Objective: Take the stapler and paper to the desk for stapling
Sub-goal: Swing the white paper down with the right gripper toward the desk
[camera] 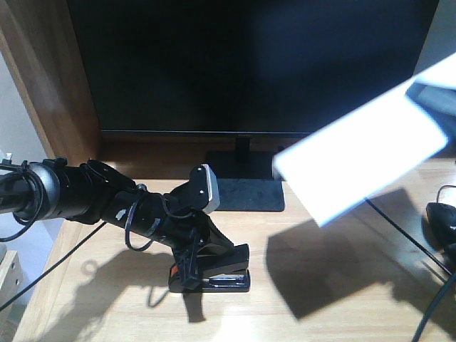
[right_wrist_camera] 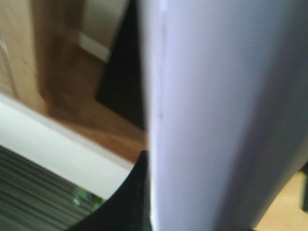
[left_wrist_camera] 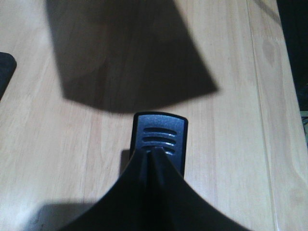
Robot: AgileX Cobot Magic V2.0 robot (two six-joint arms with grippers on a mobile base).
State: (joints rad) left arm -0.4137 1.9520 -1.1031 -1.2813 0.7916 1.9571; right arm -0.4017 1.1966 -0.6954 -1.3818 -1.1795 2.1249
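One stapler, crosswise, orange end left

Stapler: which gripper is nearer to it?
Left. The left gripper is on the stapler on the desk; the right gripper holds the paper in the air, off to the side.

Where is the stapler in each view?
Front: stapler bottom centre, on the desk.
Left wrist: lower centre, just past the fingers.
Right wrist: not in it; paper fills the picture.
Shared landmark: the paper's shadow, right of the stapler in front, above it in left wrist.
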